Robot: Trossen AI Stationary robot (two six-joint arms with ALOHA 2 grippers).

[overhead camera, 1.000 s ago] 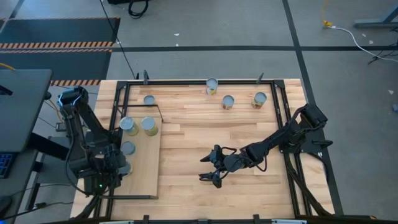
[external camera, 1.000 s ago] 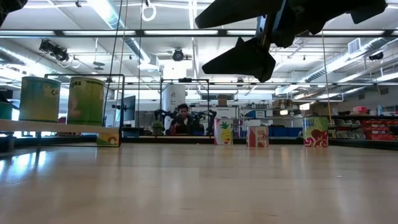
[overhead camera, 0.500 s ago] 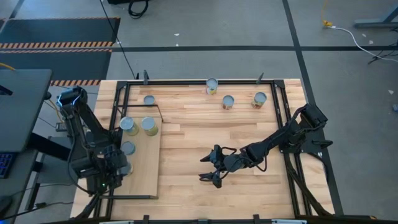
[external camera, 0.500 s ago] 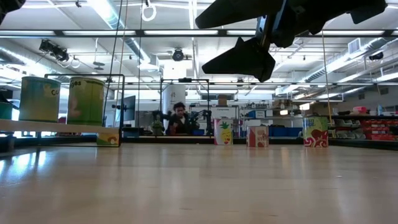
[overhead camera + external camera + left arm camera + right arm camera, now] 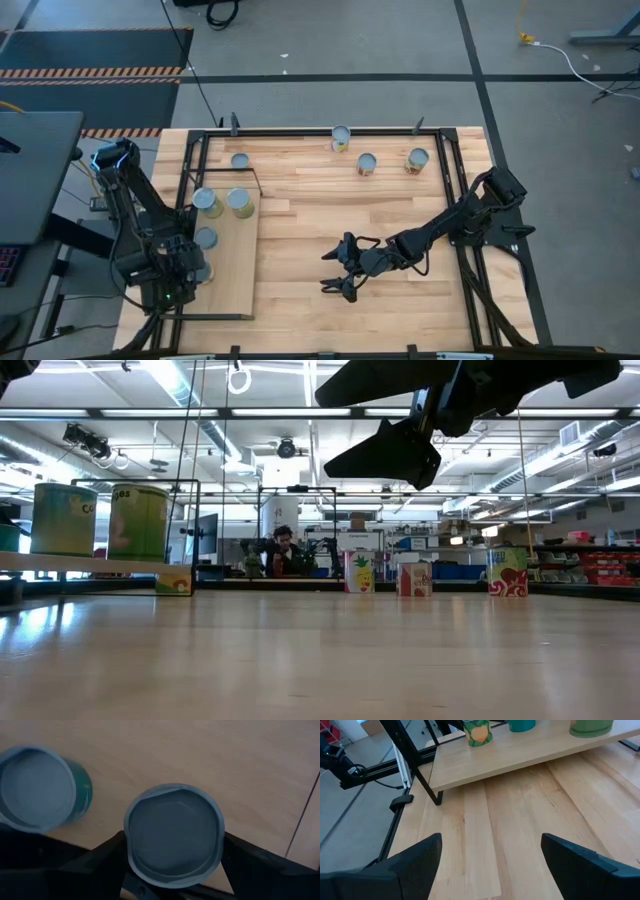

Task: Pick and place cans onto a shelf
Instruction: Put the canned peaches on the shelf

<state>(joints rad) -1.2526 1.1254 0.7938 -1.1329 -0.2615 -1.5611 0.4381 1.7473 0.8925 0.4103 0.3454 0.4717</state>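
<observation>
My left gripper (image 5: 190, 268) hangs over the near left part of the pale wood shelf (image 5: 240, 280), shut on a can with a grey-blue top (image 5: 174, 840). In the right wrist view this can (image 5: 477, 732) shows an orange label and its base on the board. Three more cans stand on the shelf (image 5: 207, 202) (image 5: 238, 202) (image 5: 205, 238); the nearest has a teal label (image 5: 35, 785). Several cans stand on the tabletop along the far edge (image 5: 240, 160) (image 5: 340, 138) (image 5: 366, 164) (image 5: 416, 160). My right gripper (image 5: 338, 270) is open and empty above the table's middle. My left gripper pinches the can between its two fingers (image 5: 107, 857), one on each side of the can's wall just below the top rim (image 5: 131, 845). The fingers come from above, pointing down. The rim looks pushed slightly out of round. The can stands upright with its base on the shelf.
The shelf is raised on a thin black frame (image 5: 432, 785) at the table's left. A black frame (image 5: 440, 180) runs round the tabletop. Bare planks (image 5: 330, 215) lie between the shelf and my right arm. A person sits far behind the table (image 5: 283, 550).
</observation>
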